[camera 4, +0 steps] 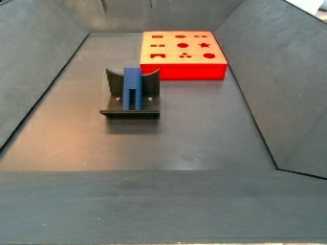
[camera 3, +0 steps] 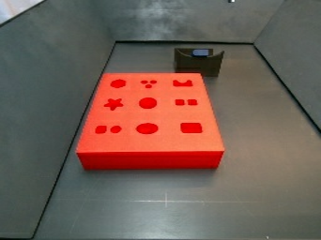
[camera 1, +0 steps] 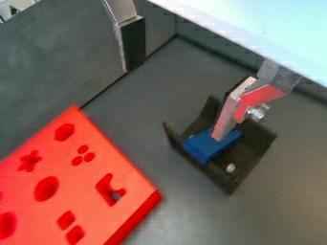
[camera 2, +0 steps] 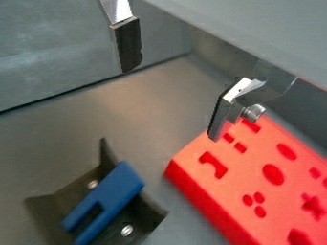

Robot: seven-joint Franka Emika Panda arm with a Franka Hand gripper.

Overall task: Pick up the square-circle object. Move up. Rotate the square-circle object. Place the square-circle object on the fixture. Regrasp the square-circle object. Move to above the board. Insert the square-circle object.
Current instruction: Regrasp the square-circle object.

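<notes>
The gripper (camera 1: 192, 67) is seen only in the wrist views, raised above the floor with its 2 fingers spread wide and nothing held between them. In both wrist views 1 finger (camera 2: 124, 36) shows as a silver plate with a dark pad, and the opposite finger (camera 1: 243, 105) hangs above the fixture in one and above the board in the other. In the side views the gripper is out of frame.

The square-circle object (camera 4: 132, 84) rests in the fixture (camera 4: 129, 105) — a bright blue piece seated in the notch of the dark bracket, standing on edge in a side view. In a wrist view the blue piece (camera 2: 105, 198) lies in the fixture (camera 2: 57, 206), apart from both fingers. In a side view the fixture (camera 3: 198, 60) is placed at the upper middle of the frame, just behind the board; the blue piece can be made out there.

The board (camera 3: 148, 120) lies flat on the dark floor at the centre of that frame, its star, circle, square and oval cut-outs facing up. In the opposing side view the board (camera 4: 182, 55) sits at the upper middle — close to the fixture.
</notes>
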